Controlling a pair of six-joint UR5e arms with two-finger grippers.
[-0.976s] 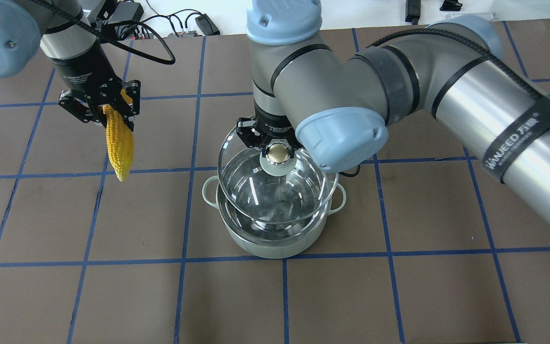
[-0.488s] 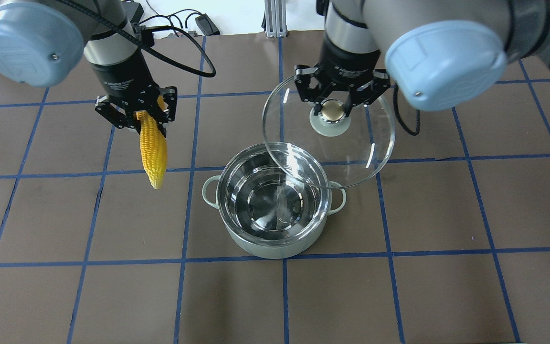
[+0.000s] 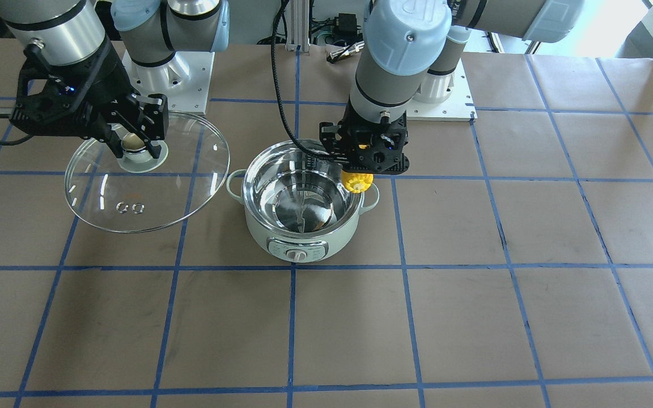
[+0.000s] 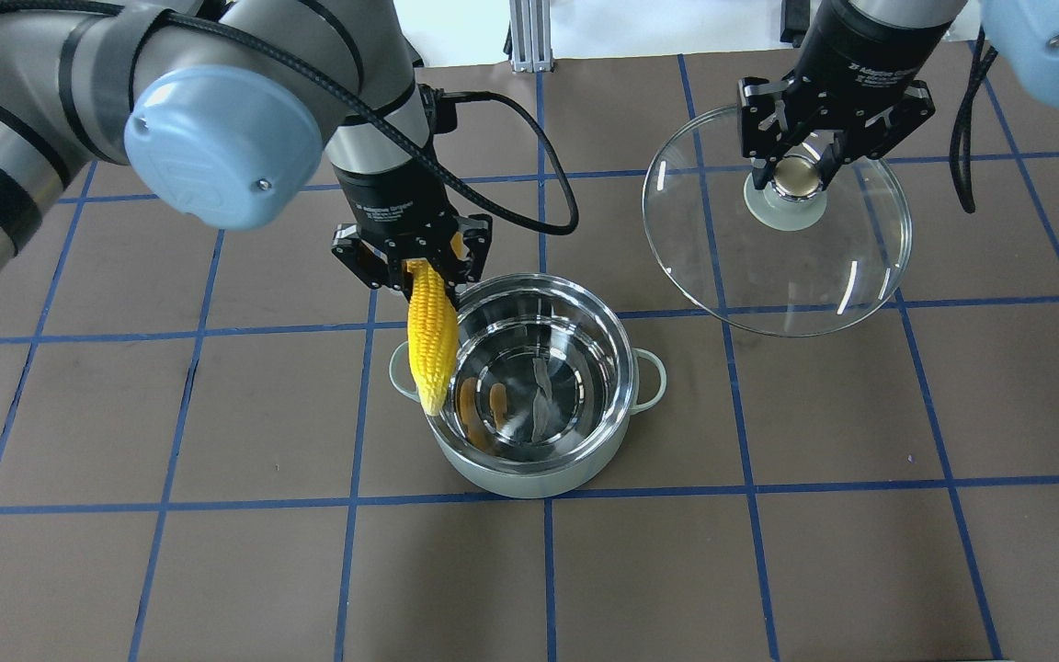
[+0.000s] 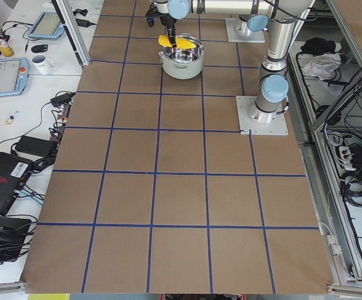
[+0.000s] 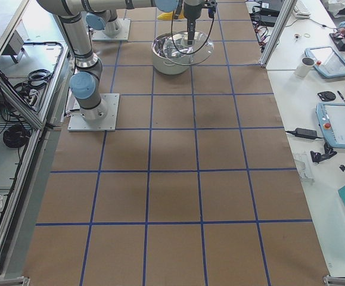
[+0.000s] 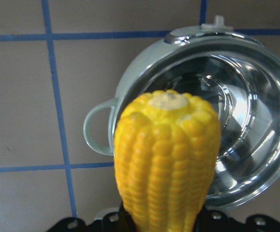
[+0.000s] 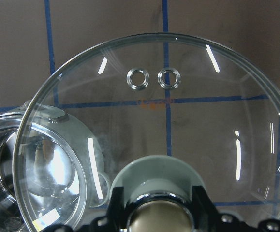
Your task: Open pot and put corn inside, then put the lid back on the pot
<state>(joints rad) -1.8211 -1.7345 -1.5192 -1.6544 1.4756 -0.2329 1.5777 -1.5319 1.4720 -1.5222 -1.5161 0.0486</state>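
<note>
1. Front-facing view: the left claw (image 3: 363, 170) is clamping the corn (image 3: 357, 182) upright above the pot's (image 3: 304, 241) rim. The right claw (image 3: 134, 143) is pinching the glass lid (image 3: 151, 195) by its knob (image 3: 151, 162), holding it in the air beside the pot.
2. Overhead view: the corn's tapered end is hanging over the open pot's left rim, and the pot is standing on the bench (image 4: 768, 552).
3. Left wrist view: the corn is pointing at the rim by a loop handle (image 7: 98, 128).
4. Right wrist view: the lid's vent rings (image 8: 137, 78) are showing, and the pot is lying partly behind the glass.

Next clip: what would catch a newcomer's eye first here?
The bright yellow corn hangs tip-down from the left end effector, right at the left rim of the open pot. Off to the right, the right end effector holds the clear glass lid by its knob.
</note>
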